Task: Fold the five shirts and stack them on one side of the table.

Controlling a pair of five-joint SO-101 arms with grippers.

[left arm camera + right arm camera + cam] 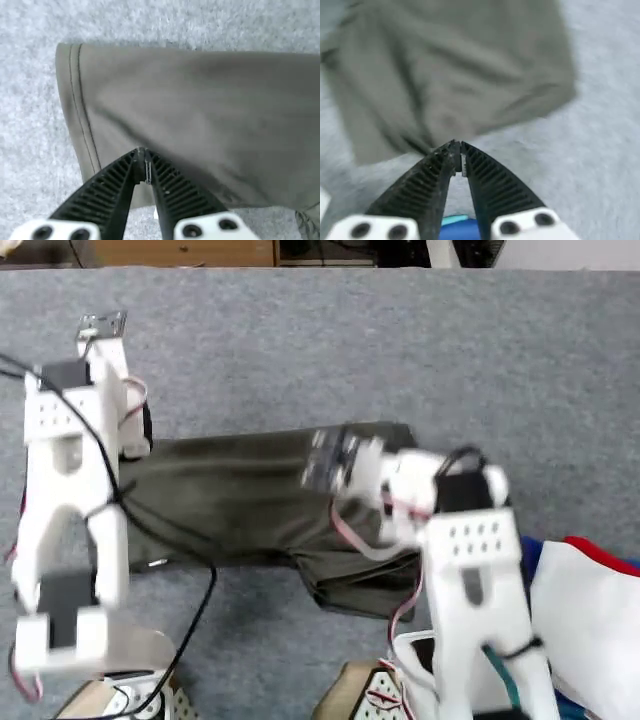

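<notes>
An olive shirt [250, 500] lies partly folded across the middle of the grey table, with a bunched flap [360, 590] at its near right. My left gripper [143, 437] is at the shirt's left end. In the left wrist view this gripper [143, 161] is shut, its tips above the olive shirt [200, 110] just inside the hemmed edge, and creases run beneath the tips. My right gripper [322, 462] hovers over the shirt's right part. Seen from the right wrist, that gripper [458, 150] is shut at the edge of the olive shirt [455, 75]; no fabric shows between its tips.
A pile of white, red and blue shirts [590, 610] lies at the table's right near edge, beside the right arm's base. Bare grey table [400, 350] stretches behind the olive shirt. Cables [200, 610] trail along the near edge.
</notes>
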